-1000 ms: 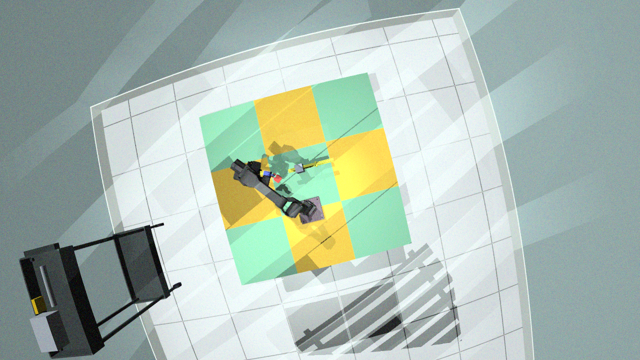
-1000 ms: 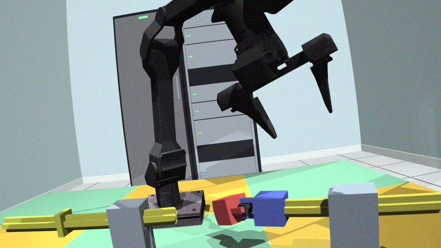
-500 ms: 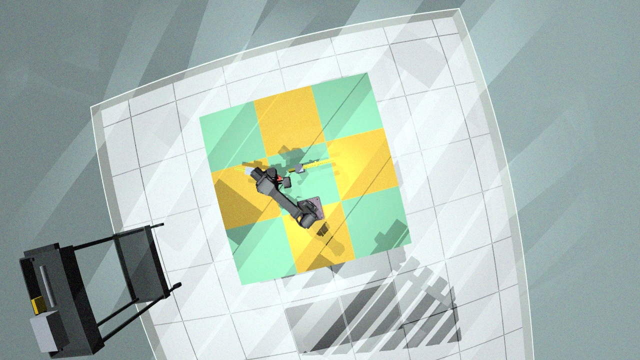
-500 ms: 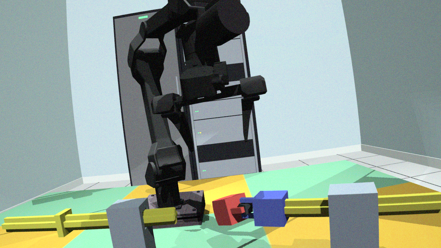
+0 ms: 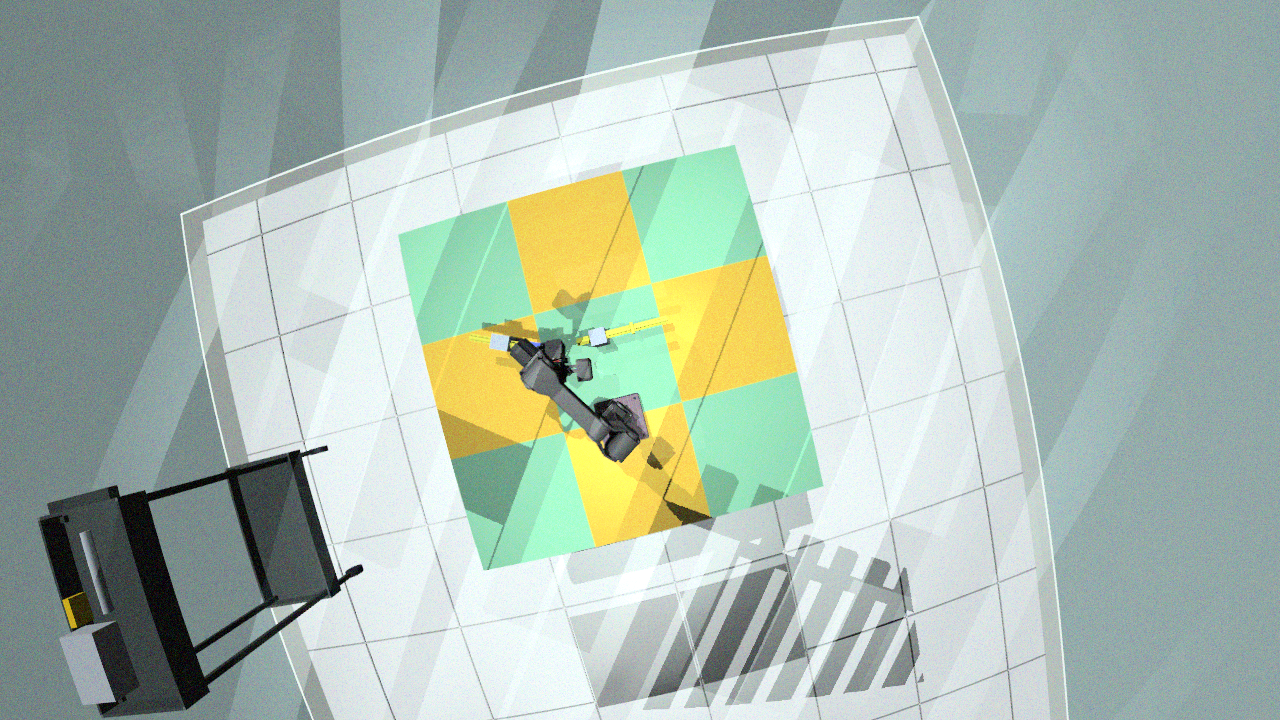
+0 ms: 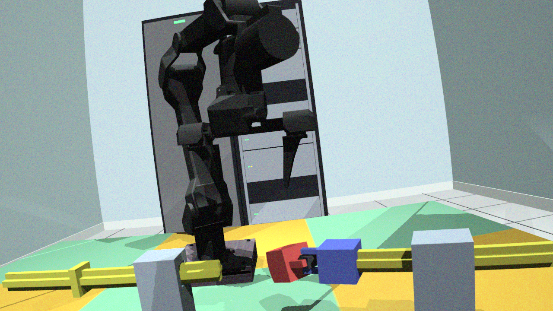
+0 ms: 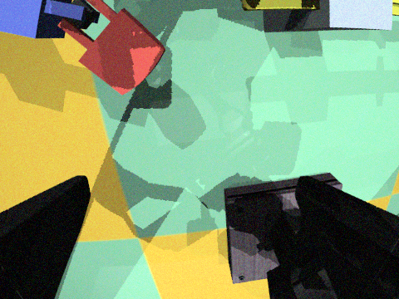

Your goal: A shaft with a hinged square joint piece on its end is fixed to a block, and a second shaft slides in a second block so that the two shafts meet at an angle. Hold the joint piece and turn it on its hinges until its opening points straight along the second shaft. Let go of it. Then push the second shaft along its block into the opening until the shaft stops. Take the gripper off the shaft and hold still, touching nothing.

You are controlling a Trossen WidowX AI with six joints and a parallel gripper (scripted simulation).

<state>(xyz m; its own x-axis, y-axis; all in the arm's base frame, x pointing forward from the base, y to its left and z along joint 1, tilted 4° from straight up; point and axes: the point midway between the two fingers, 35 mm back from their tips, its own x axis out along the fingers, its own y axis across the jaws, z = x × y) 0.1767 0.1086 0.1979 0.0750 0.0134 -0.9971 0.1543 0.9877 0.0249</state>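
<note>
My gripper (image 6: 255, 189) (image 7: 195, 186) is open and empty, above and apart from the parts, pointing down. The red joint piece (image 6: 284, 262) (image 7: 120, 50) hangs on its hinge from the blue fork (image 6: 339, 262) (image 7: 18, 18) on the fixed yellow shaft (image 6: 382, 259). In the wrist view its far end is angled down-right, not towards the second shaft; its opening is not visible. The fixed shaft's grey block (image 6: 442, 266) (image 5: 500, 342) stands at right in scene 2. The second yellow shaft (image 6: 198, 271) (image 7: 283, 4) passes through another grey block (image 6: 156, 278) (image 5: 597, 337) (image 7: 362, 14); its tip is apart from the red piece.
The arm's base plate (image 5: 637, 411) (image 6: 249, 251) (image 7: 249, 257) sits on the green and orange mat (image 5: 716, 205), behind the two shafts in scene 2. The second shaft has a yellow collar (image 6: 79, 280) on its outer part. A dark rack (image 6: 154, 115) stands behind the arm. A dark cart (image 5: 286, 528) is beyond the mat.
</note>
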